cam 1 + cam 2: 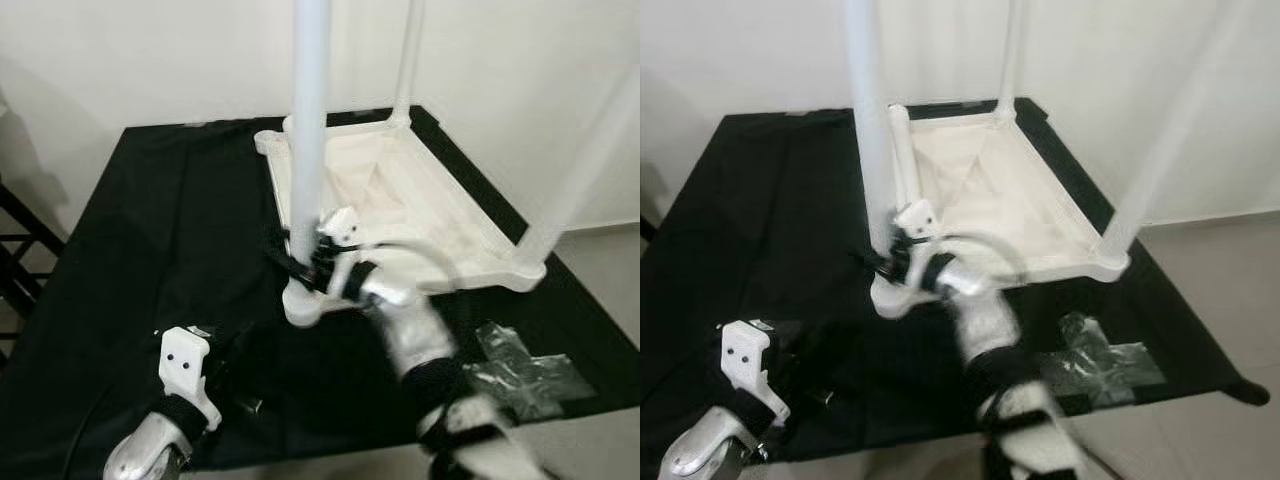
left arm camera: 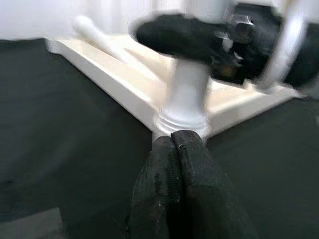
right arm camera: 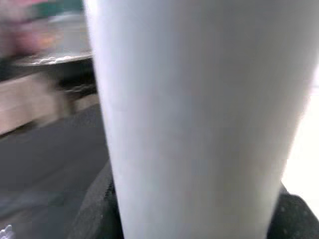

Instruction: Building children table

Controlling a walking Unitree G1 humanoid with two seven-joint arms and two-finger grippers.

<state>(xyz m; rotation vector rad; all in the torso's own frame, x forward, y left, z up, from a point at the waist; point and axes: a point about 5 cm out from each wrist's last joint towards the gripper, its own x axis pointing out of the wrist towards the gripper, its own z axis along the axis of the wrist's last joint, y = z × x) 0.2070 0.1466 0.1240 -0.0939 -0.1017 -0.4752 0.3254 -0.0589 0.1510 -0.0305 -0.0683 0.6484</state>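
We see the right gripper (image 1: 300, 262) clamped round the near leg (image 1: 308, 130), low down, just above where that leg meets its corner socket (image 1: 303, 303). From the right wrist, the leg (image 3: 199, 119) is a smooth, matte white tube pressed right up against the lens, black fingers (image 3: 94, 209) hugging its sides. The right arm looks blurred in both head views.

The left gripper (image 2: 174, 144) sits low on the black cloth (image 1: 150, 260), fingers (image 2: 159, 189) pressed together on nothing, tips pointing at the ribbed white collar at the base of that same leg (image 2: 187, 94), close to it but apart.

Now the children table (image 1: 420, 210) itself: it lies upside down, a white rectangular frame with rounded corners and a pale moulded plastic panel inside. Round white legs stand up from its corners, among them a far leg (image 1: 407, 60) and a right-hand leg (image 1: 580, 170) that tilts outward. A thin white rod (image 2: 99, 37) lies inside the frame along its left edge.

Further out, a cross of clear tape is stuck on the cloth near the right arm, well clear of the frame. A dark metal rack (image 1: 20, 250) stands at the left edge, pale wall behind.
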